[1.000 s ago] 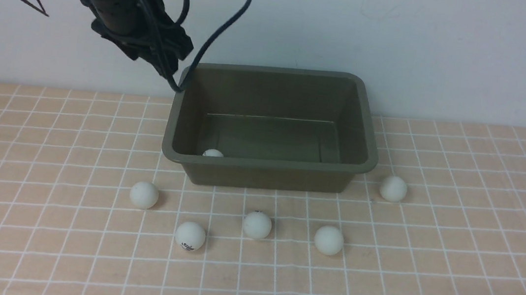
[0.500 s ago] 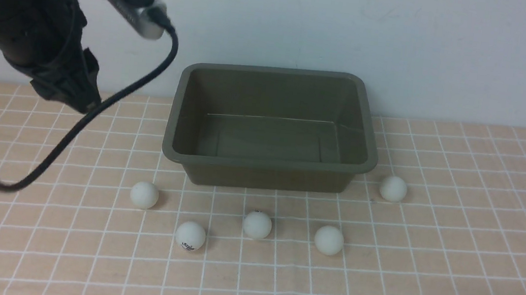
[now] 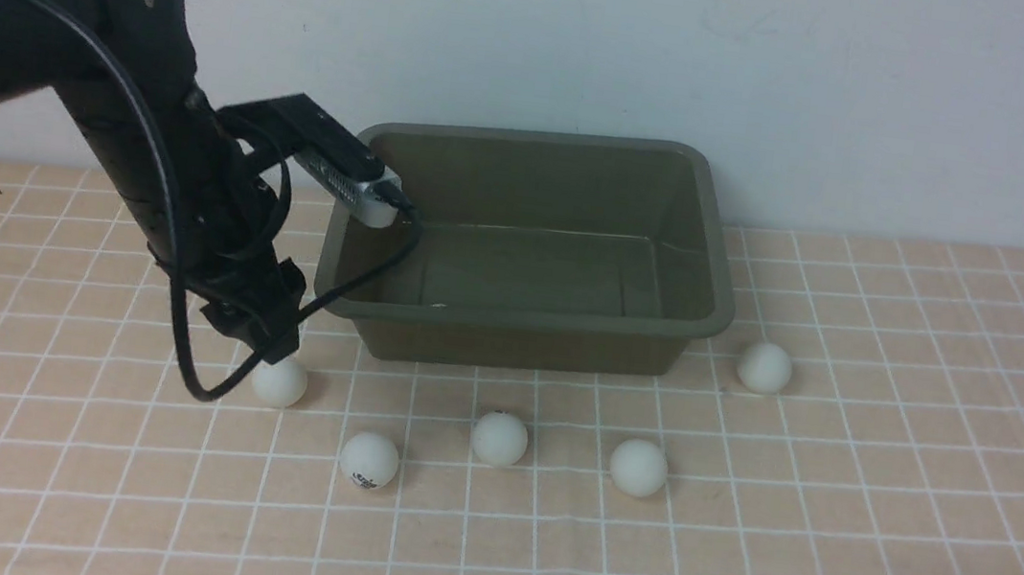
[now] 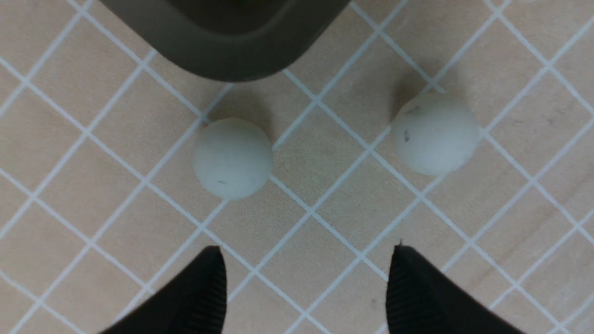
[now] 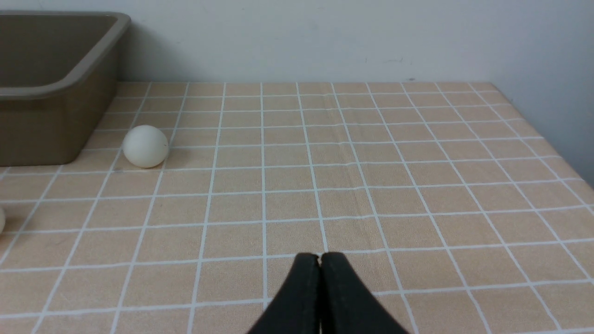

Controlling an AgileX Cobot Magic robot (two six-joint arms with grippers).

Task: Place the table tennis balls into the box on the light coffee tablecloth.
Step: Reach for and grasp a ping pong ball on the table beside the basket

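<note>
The olive-green box [image 3: 538, 146] stands on the light coffee tablecloth [image 3: 833, 517]. Several white table tennis balls lie on the cloth in front of it: one at the left [image 3: 279, 382], one with a dark logo [image 3: 370, 459], two in the middle [image 3: 500, 439] [image 3: 639, 467] and one by the box's right corner [image 3: 765, 368]. My left gripper [image 3: 271, 352] hangs low by the box's front-left corner, above the leftmost ball. In the left wrist view it [image 4: 306, 278] is open and empty, with two balls [image 4: 233, 158] [image 4: 435, 133] beyond its fingertips. My right gripper [image 5: 319, 260] is shut, low over bare cloth.
A plain white wall rises right behind the box. The left arm's cable [image 3: 193, 381] hangs in a loop in front of the leftmost ball. In the right wrist view the table's right edge [image 5: 571, 157] runs close, with the box [image 5: 55, 93] and a ball [image 5: 145, 146] further off.
My left arm has swung from above the box's back-left corner out to the left, then down towards the leftmost ball. The ball seen inside the box has dropped from sight.
</note>
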